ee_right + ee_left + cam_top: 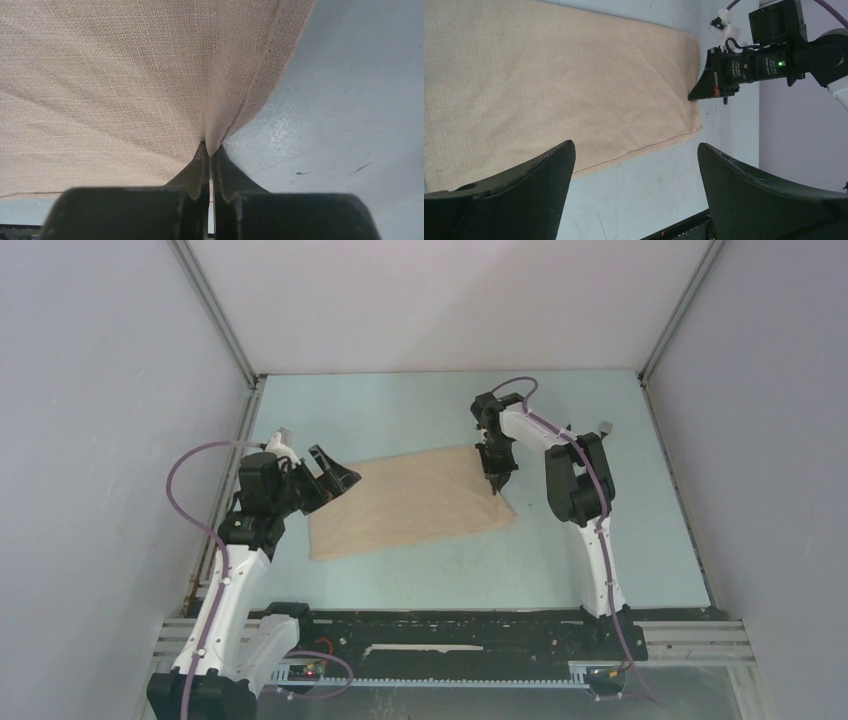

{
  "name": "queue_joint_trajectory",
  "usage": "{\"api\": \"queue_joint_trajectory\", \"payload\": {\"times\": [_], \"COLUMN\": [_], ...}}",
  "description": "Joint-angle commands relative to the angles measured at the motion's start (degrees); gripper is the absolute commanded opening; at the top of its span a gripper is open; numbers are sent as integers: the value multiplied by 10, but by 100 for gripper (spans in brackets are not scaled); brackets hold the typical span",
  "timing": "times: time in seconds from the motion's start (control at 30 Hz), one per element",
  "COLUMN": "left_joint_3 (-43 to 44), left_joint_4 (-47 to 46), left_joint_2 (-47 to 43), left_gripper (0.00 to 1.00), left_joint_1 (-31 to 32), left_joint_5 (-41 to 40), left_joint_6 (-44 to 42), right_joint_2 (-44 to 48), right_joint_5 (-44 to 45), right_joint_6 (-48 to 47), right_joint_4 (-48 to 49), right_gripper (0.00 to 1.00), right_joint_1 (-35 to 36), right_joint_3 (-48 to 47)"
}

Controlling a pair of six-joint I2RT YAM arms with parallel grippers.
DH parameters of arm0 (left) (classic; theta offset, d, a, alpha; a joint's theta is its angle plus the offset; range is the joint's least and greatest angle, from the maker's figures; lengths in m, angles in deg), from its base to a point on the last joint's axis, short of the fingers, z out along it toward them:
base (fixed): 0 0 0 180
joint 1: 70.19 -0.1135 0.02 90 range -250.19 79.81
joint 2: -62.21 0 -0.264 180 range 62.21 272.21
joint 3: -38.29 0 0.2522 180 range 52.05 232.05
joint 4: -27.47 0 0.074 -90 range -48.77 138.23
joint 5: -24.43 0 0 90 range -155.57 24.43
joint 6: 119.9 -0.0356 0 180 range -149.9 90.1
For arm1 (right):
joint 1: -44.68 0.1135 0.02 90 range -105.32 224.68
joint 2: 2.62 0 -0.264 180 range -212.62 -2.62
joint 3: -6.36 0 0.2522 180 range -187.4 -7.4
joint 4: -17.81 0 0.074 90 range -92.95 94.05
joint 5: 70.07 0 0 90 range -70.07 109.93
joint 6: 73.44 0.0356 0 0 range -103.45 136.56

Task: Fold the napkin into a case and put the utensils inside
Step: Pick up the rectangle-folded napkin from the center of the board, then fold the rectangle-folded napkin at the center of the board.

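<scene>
The beige-tan napkin (410, 502) lies folded to a wide oblong in the middle of the pale blue table (420, 410). It also shows in the left wrist view (549, 85) and the right wrist view (125, 75). My right gripper (497, 480) is shut on the napkin's right edge, and the cloth bunches into a pinch between its fingertips (209, 152). My left gripper (338, 478) is open and empty at the napkin's left end, well above it (634, 150). A utensil's head shows on the table behind my right arm, which hides the rest.
Grey walls enclose the table on three sides. A black rail (450, 625) with the arm bases runs along the near edge. Bare table shows behind and in front of the napkin.
</scene>
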Motion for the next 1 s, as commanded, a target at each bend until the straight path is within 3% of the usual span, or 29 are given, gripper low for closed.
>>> {"api": "queue_joint_trajectory", "payload": {"times": [0.0,0.37,0.6,0.77,0.97], "left_joint_3": [7,3,-3,-4,41], "left_joint_4": [3,-2,-12,-11,26], "left_joint_2": [-8,-3,2,2,9], "left_gripper": [100,100,100,100,100], "left_joint_1": [-4,-5,-5,-5,-6], "left_joint_5": [10,25,32,32,-4], "left_joint_6": [-13,2,4,-1,-51], "right_joint_2": [-5,68,82,83,43], "right_joint_5": [33,68,99,122,97], "right_joint_6": [-28,-50,-74,-56,0], "right_joint_4": [62,49,41,14,9], "right_gripper": [0,0,0,0,0], "right_joint_1": [-14,-96,-122,-70,65], "right_joint_3": [47,82,52,35,3]}}
